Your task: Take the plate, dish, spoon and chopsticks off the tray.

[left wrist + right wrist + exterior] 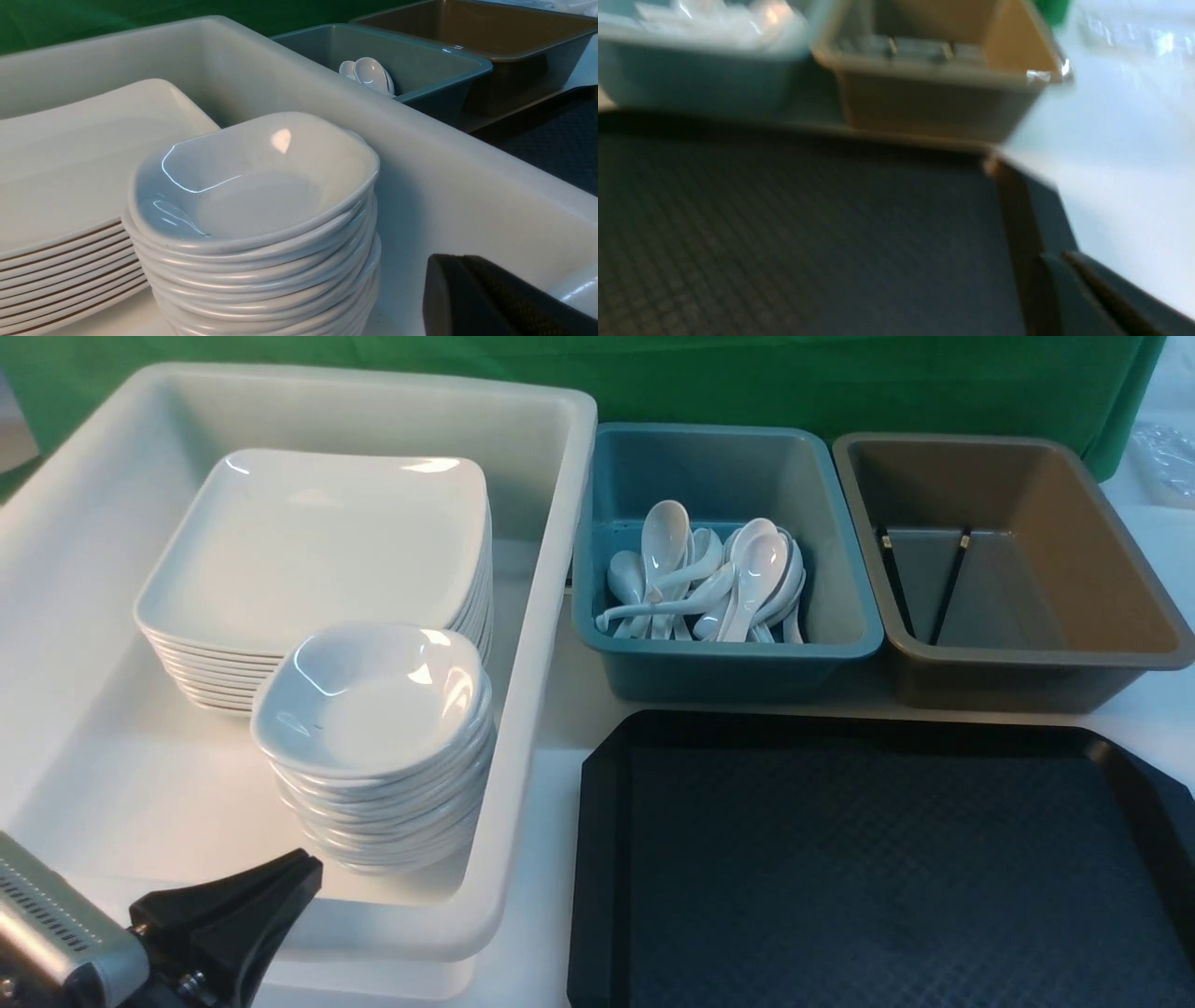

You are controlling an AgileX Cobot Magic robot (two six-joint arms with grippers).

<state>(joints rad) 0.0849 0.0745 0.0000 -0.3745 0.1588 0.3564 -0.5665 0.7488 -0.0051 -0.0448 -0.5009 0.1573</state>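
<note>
- We see the black tray point(878, 868) at the lower right of the front view, its textured floor bare.
- The plate point(322, 537) tops a stack of plates inside the white tub point(551, 616) at the upper left.
- The dish point(373, 695) tops a stack of dishes in the same tub, just in front of the plates and overlapping their near edge.
- The spoon point(761, 569) lies among a heap of white spoons in the teal bin point(728, 663), upper middle of the frame.
- The chopsticks point(920, 583) lie in the brown bin point(1018, 653) at the upper right, thick ends apart, tips nearly meeting.
- Our left gripper point(289, 877) sits at the lower left of the front view, over the tub's near rim; its black fingers are pressed together and hold nothing.
- Our right gripper point(1069, 289) shows only in the blurred right wrist view, at the lower right corner above the tray's edge; its fingers are closed together, empty.
</note>
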